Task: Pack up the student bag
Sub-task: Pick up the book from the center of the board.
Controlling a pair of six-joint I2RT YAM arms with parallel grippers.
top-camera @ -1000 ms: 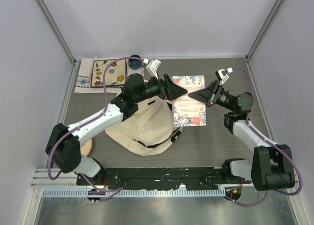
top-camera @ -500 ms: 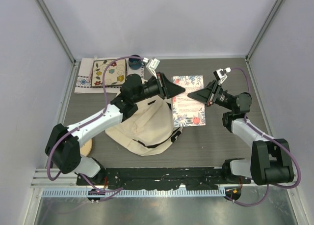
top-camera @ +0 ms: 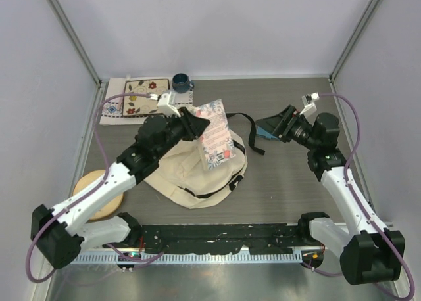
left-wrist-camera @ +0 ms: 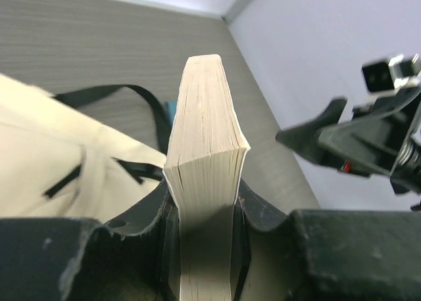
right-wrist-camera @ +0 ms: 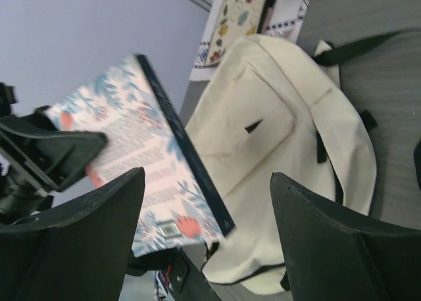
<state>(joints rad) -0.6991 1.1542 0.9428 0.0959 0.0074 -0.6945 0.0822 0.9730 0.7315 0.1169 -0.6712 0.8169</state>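
Observation:
The student bag [top-camera: 191, 173] is a cream backpack with black straps, lying flat on the table's middle. My left gripper [top-camera: 195, 125] is shut on a thick book [top-camera: 215, 135] with a floral cover, held tilted in the air over the bag's far right part. In the left wrist view the book's page edge [left-wrist-camera: 207, 137] stands up between the jaws of the left gripper [left-wrist-camera: 205, 209]. My right gripper [top-camera: 271, 126] hangs open to the right of the book, apart from it. Seen from the right wrist, the right gripper [right-wrist-camera: 207, 177] frames the book [right-wrist-camera: 131, 150] and the bag [right-wrist-camera: 276, 130].
A patterned cloth [top-camera: 118, 104] with a floral pouch [top-camera: 145, 94] on it lies at the far left, and a dark blue cup [top-camera: 181, 84] stands beside it. A round wooden disc [top-camera: 92, 186] sits near left. A black strap [top-camera: 253, 127] trails right of the bag.
My right gripper held the book in the air at the bag's right; my left gripper shut on it and carried it left over the bag. My right gripper opened and drew back right.

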